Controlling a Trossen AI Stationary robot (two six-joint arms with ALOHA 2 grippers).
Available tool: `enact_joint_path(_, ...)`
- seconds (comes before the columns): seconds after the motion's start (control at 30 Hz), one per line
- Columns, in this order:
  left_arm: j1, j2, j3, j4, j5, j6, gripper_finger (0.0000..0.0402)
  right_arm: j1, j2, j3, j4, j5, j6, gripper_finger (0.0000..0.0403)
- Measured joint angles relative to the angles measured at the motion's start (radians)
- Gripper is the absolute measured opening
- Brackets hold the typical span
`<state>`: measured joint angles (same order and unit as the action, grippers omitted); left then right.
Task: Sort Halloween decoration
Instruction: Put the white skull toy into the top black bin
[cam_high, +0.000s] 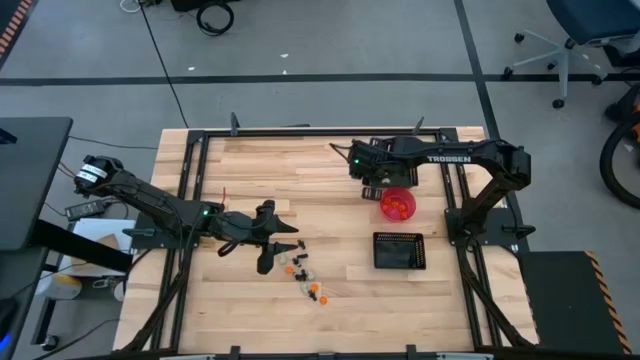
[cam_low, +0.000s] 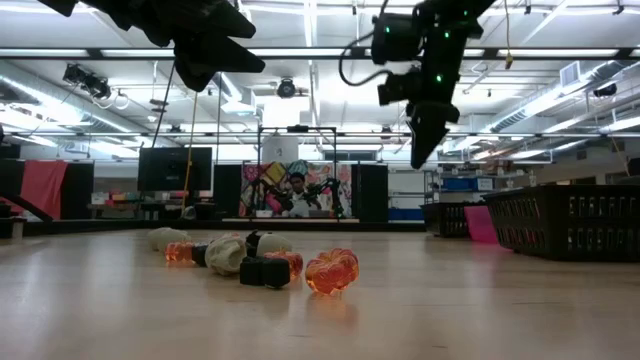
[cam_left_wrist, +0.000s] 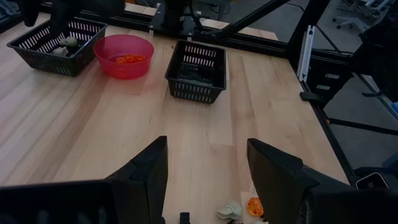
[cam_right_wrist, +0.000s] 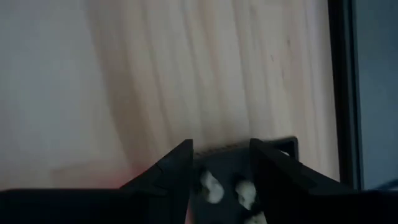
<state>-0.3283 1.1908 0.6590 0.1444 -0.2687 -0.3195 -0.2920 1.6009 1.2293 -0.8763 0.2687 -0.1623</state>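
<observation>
Trinkets lie closest in the low view: a loose clump of orange, black and cream pieces on the table, several touching. Left claw hangs just beside and above the clump, released, jaws wide, nothing between them. I judge a pick comes next. Risk: the pieces are packed, so closing here could pinch two colours at once or flick a neighbour away; the rounded orange ones look likely to roll. I'd want one piece singled out before closing. Farther across, the near tray sits with dark pieces in it, then the bowl with orange ones, then the far tray with cream ones. Right claw is over that far tray, jaws apart and empty, cream pieces visible below in the gap; it looks released. Risk there: it is moving well above the mesh, and a sideways move lower down could catch the rim and shift the tray. View notes: the high view hides the far tray under the right arm, and only the left wrist view shows all three containers and their contents. The low view shows how the clump touches but gives neither claw's jaws clearly. Beyond the table, only the low view shows a person in the room.
</observation>
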Motion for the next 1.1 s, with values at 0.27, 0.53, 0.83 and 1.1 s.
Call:
enact_joint_path(0.27, 0.001, 0.000, 0.000, 0.014, 0.000, 0.001, 0.0192, 0.109, 0.000, 0.027, 0.040, -0.037, 0.065, 0.0160)
enact_joint_path(0.53, 0.002, 0.000, 0.000, 0.020, 0.000, 0.001, 0.0192, 0.215, 0.000, 0.027, 0.161, -0.062, 0.107, 0.0160)
enact_joint_path(0.83, 0.002, 0.000, 0.000, 0.020, -0.026, 0.001, 0.0192, 0.350, 0.000, 0.027, 0.268, -0.064, 0.159, 0.0160)
enact_joint_path(1.1, 0.002, 0.000, 0.000, 0.019, -0.044, 0.001, 0.0192, 0.444, 0.007, 0.028, 0.331, -0.062, 0.209, 0.0160)
